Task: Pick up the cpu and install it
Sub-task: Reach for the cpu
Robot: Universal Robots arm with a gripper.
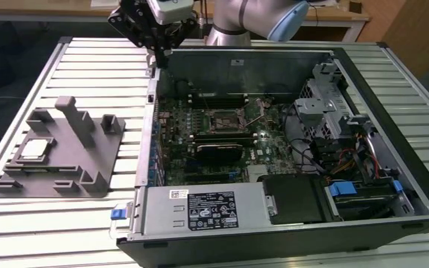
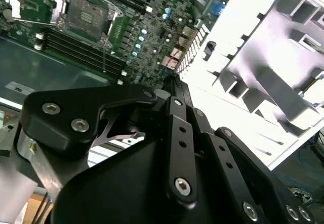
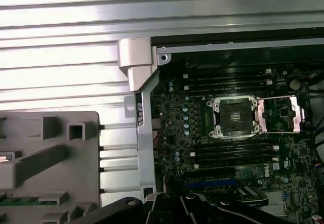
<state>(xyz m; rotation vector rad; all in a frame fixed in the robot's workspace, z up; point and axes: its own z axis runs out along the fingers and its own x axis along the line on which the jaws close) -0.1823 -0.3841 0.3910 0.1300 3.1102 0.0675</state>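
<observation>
On fixture block: cpu lies flat, metal top upward, at the exterior view's left of the worktop.
Cpu axis: square outline, no long axis; edges roughly parallel to the block's edges.
End effector: fingers closed together, holding nothing; above the computer case far corner, well apart from the cpu.
Socket: uncovered, metal frame swung aside.
</observation>
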